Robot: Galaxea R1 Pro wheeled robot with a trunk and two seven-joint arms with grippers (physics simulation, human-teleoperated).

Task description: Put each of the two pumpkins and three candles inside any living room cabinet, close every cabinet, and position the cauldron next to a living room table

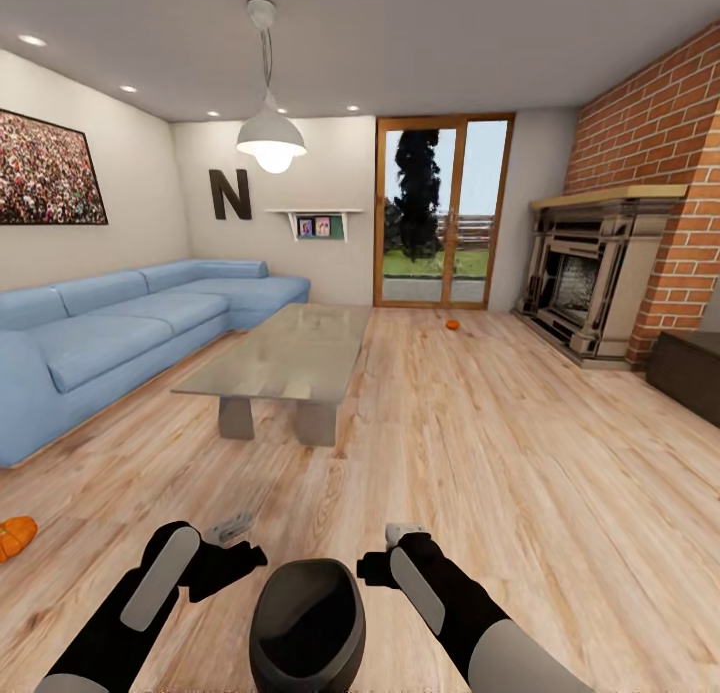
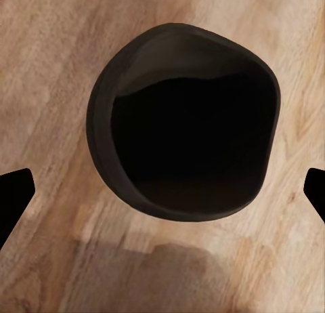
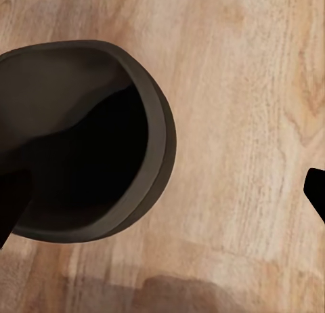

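The cauldron (image 2: 183, 130) sits under my left claw (image 2: 162, 191), spread open and empty — it looks heavy, rigid; I would pinch its thick rim.

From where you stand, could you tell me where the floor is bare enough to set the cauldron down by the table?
Bare floor runs between the table and the fireplace, and between the table and the cauldron. The strip between table and sofa is narrower. One pumpkin lies at far left, another by the glass doors.
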